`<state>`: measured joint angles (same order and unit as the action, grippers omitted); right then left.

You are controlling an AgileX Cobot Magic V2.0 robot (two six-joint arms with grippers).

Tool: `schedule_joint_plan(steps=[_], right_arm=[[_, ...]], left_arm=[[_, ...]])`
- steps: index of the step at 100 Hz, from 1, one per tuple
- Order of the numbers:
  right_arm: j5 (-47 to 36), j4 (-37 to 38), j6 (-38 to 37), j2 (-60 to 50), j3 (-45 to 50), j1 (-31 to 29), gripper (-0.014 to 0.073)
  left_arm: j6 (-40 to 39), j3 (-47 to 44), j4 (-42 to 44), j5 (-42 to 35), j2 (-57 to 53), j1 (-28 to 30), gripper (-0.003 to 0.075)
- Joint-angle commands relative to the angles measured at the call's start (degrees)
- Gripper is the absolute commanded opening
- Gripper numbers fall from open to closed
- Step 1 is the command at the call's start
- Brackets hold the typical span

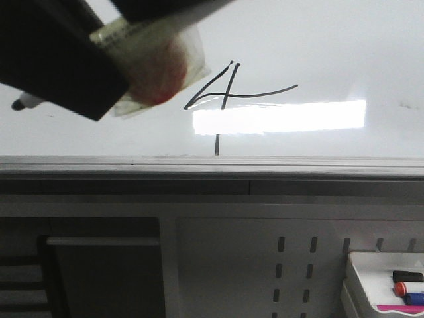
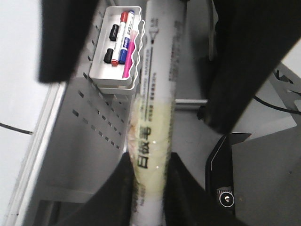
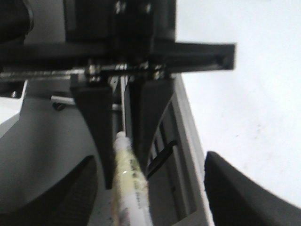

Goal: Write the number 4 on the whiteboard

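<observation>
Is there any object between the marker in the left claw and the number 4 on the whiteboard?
Nothing visible. In the front view, the marker tip sits over bare whiteboard, left of the number 4; only empty board lies between the marker's barrel and the 4.

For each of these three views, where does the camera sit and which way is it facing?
Front: faces forward over the whiteboard and its 4; a dark arm at upper left.
Left wrist: on the left arm, looking along the marker in its jaws toward the tray.
Right wrist: on the right arm, facing the left gripper.
Shared: marker, both wrist views.

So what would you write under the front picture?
A black number 4 drawn on the whiteboard.
</observation>
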<state>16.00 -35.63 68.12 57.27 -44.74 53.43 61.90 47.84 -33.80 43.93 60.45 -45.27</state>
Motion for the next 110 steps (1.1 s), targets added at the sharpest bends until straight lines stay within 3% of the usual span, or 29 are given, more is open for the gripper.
schedule_joint_plan(steps=[1,16,22,35,43,66,84,110], right_arm=[[-6.9,-1.2,0.1,-4.1,-2.1,-0.2,0.0458],[-10.4,-2.5,0.1,-9.2,-2.1,-1.8,0.0450],[-11.0,-5.8,0.1,-11.4,-1.9,-3.5,0.0395],[-10.7,-12.1,0.1,-14.4,-1.7,-8.5,0.0113],[-10.6,-13.8,0.1,-15.8,-1.0,-11.0,-0.0076],[-10.3,-15.7,0.1,-18.1,2.5,-14.0,-0.0066],[-10.3,-17.1,0.1,-18.8,3.6,-14.0,-0.0066],[-9.7,-17.2,0.1,-18.8,3.7,-14.0,-0.0066]], left_arm=[[-1.9,0.6,-2.0,-2.9,-0.7,-0.1,-0.0020],[-7.3,-2.2,-2.1,-10.2,-0.7,-0.1,-0.0020],[-10.9,-4.1,-2.1,-15.8,-0.7,-0.1,-0.0020],[-21.5,-9.3,-4.5,-32.7,-0.7,-0.1,-0.0020],[-22.7,-11.6,-9.8,-42.9,-0.6,-0.1,-0.0020],[-22.7,-11.9,-18.3,-56.0,6.0,-0.1,-0.0020],[-22.7,-9.0,-23.7,-60.8,13.5,-0.1,-0.0020],[-22.7,-3.4,-23.9,-66.4,19.7,-0.1,-0.0020]])
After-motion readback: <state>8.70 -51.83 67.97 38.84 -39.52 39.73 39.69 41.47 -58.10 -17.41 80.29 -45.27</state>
